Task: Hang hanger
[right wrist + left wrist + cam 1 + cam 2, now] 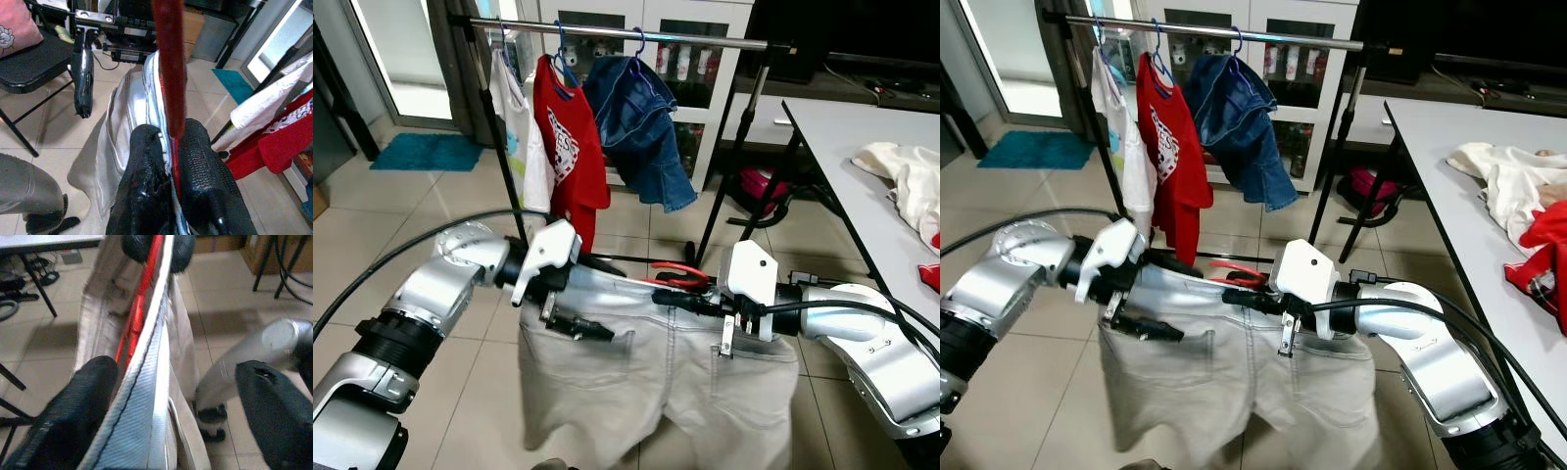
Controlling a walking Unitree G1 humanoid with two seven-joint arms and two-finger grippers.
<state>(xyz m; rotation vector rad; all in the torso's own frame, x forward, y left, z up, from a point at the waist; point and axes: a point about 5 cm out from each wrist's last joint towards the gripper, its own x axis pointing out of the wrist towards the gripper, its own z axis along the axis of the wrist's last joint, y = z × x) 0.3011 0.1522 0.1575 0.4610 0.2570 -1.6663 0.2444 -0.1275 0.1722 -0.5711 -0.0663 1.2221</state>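
Observation:
Pale grey trousers (656, 382) hang from a red hanger (680, 277) held between my two arms, low in front of the clothes rail (705, 37). My right gripper (168, 147) is shut on the red hanger (168, 58) and the waistband together, near the hook. My left gripper (181, 401) is open, its two fingers wide apart on either side of the waistband (151, 382); one finger (83, 411) touches the cloth. In the left eye view the left gripper (592, 294) sits at the trousers' left end.
The rail carries a white top (524, 137), a red shirt (570, 147) and a blue denim garment (641, 127) on hangers; its right end is bare. A grey table (842, 147) with a white garment (906, 176) stands at right. A teal mat (426, 152) lies far left.

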